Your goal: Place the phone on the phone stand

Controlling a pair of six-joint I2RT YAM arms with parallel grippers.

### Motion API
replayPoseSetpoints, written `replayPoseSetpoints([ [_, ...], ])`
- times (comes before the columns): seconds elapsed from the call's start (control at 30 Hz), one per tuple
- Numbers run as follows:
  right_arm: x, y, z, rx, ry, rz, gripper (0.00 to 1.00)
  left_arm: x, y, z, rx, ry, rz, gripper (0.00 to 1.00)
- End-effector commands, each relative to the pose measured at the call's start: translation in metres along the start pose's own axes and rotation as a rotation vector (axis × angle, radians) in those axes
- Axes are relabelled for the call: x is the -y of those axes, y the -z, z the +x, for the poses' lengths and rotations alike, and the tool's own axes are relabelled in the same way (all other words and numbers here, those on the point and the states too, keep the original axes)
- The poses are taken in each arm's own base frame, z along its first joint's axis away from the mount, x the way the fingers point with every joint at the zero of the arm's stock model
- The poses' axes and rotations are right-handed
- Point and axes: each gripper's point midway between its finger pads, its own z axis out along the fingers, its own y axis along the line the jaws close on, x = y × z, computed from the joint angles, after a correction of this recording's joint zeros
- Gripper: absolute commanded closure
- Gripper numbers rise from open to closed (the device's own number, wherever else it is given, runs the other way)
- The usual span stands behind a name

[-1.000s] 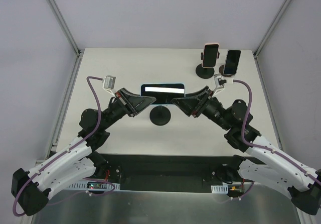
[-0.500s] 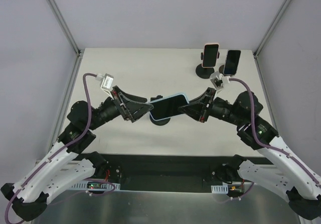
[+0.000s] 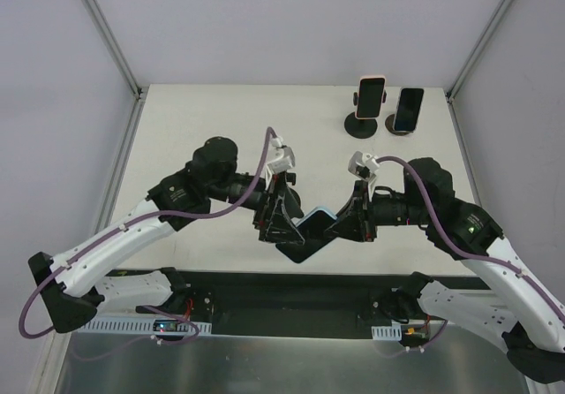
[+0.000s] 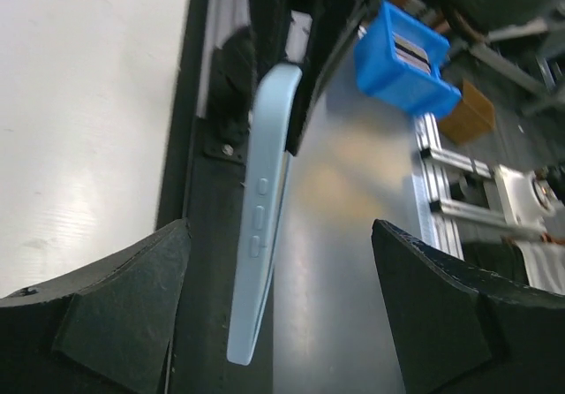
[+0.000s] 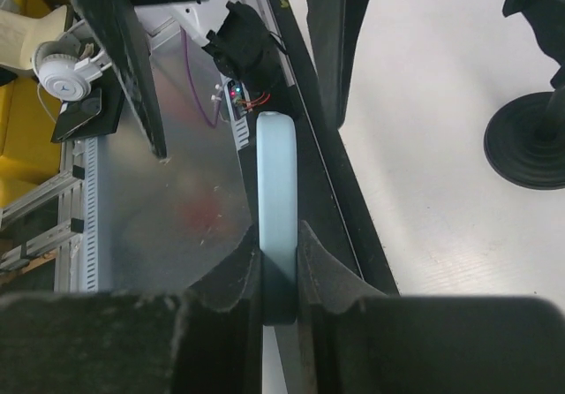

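My right gripper (image 5: 278, 235) is shut on one end of the light blue phone (image 5: 275, 173), which slants in the air above the table's near edge. Seen from above, the phone (image 3: 313, 222) hangs between the two grippers. The left gripper (image 4: 278, 226) is open around the phone's (image 4: 265, 191) other end, and its fingers stay apart from it. In the top view the left gripper (image 3: 281, 222) faces the right gripper (image 3: 340, 226). The black phone stand (image 5: 530, 147) shows on the white table in the right wrist view. From above the left arm covers it.
Two other phones on stands, one pink (image 3: 371, 96) and one dark (image 3: 408, 109), are at the back right of the table. Below the near edge lie a black rail, a metal shelf, a blue bin (image 4: 406, 58) and white headphones (image 5: 66, 67).
The left gripper has opened and let go of the phone. The right gripper has shut on it. Both arms have come toward the near edge, and the phone has turned from nearly level to slanting in the top view.
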Motion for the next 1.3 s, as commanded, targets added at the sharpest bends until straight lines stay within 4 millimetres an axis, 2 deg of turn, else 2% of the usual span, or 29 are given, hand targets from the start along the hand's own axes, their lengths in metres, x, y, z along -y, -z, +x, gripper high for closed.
replayPoseSetpoints([
  [0.0,-0.028,0.011,-0.028,0.080,0.096,-0.098,0.99,0.036,-0.008,0.011,-0.093,-0.107,0.169,0.19],
  [0.03,-0.029,0.011,-0.029,0.081,0.094,-0.108,0.99,0.032,-0.013,0.013,-0.109,-0.101,0.160,0.20],
  [0.17,-0.039,0.015,-0.031,0.093,0.104,-0.146,0.99,0.033,-0.022,0.024,-0.152,-0.120,0.166,0.52],
  [0.23,-0.041,0.015,-0.034,0.108,0.109,-0.155,0.99,0.030,-0.025,0.023,-0.159,-0.117,0.151,0.63],
  [0.27,-0.042,0.015,-0.037,0.120,0.106,-0.158,0.99,0.029,-0.025,0.023,-0.164,-0.125,0.145,0.77],
  [0.3,-0.042,0.015,-0.038,0.125,0.105,-0.158,0.99,0.027,-0.026,0.022,-0.163,-0.132,0.125,0.96],
  [0.33,-0.040,0.013,-0.037,0.124,0.096,-0.154,0.97,0.027,-0.023,0.018,-0.151,-0.145,0.105,1.00],
  [0.37,-0.039,0.013,-0.039,0.136,0.094,-0.146,0.84,0.020,-0.023,0.012,-0.129,-0.166,0.053,1.00],
  [0.4,-0.030,0.010,-0.041,0.148,0.077,-0.102,0.64,0.016,-0.021,0.007,-0.108,-0.180,0.011,1.00],
  [0.43,-0.020,0.004,-0.033,0.139,0.049,-0.073,0.36,0.019,-0.013,-0.002,-0.067,-0.210,-0.023,1.00],
  [0.5,-0.009,-0.003,-0.034,0.179,0.011,-0.040,0.20,0.013,-0.004,-0.020,0.007,-0.242,-0.119,1.00],
  [0.53,-0.005,-0.006,-0.032,0.189,-0.003,-0.033,0.11,0.020,0.006,-0.030,0.065,-0.265,-0.141,1.00],
  [0.57,0.001,-0.015,-0.029,0.219,-0.006,-0.042,0.10,0.025,0.010,-0.045,0.141,-0.275,-0.151,1.00],
  [0.6,0.002,-0.019,-0.030,0.246,-0.040,-0.046,0.09,0.026,0.016,-0.053,0.195,-0.280,-0.174,1.00],
  [0.63,0.001,-0.022,-0.032,0.272,-0.050,-0.060,0.09,0.030,0.022,-0.052,0.234,-0.283,-0.167,1.00],
  [0.67,-0.002,-0.029,-0.035,0.319,-0.031,-0.096,0.10,0.040,0.024,-0.065,0.307,-0.285,-0.137,1.00],
  [0.77,-0.013,-0.039,-0.043,0.380,-0.022,-0.145,0.14,0.049,0.026,-0.063,0.345,-0.235,-0.088,1.00],
  [0.8,-0.013,-0.041,-0.046,0.392,-0.020,-0.137,0.16,0.055,0.026,-0.070,0.380,-0.248,-0.061,1.00],
  [0.87,-0.017,-0.046,-0.049,0.399,-0.012,-0.151,0.24,0.056,0.025,-0.067,0.390,-0.212,-0.039,1.00],
  [0.93,-0.018,-0.048,-0.053,0.418,-0.018,-0.151,0.31,0.059,0.024,-0.067,0.410,-0.195,-0.011,1.00],
  [1.03,-0.025,-0.047,-0.055,0.455,-0.012,-0.188,0.31,0.061,0.022,-0.068,0.426,-0.180,0.013,1.00],
  [1.1,-0.038,-0.042,-0.059,0.479,0.008,-0.235,0.30,0.058,0.023,-0.068,0.438,-0.168,-0.001,1.00],
  [1.2,-0.050,-0.037,-0.054,0.473,0.052,-0.265,0.28,0.056,0.028,-0.071,0.477,-0.163,-0.027,1.00],
  [1.23,-0.049,-0.036,-0.054,0.472,0.058,-0.248,0.27,0.062,0.036,-0.077,0.514,-0.182,-0.021,1.00],
  [1.27,-0.042,-0.034,-0.043,0.436,0.044,-0.197,0.26,0.064,0.040,-0.078,0.531,-0.188,-0.022,1.00],
])
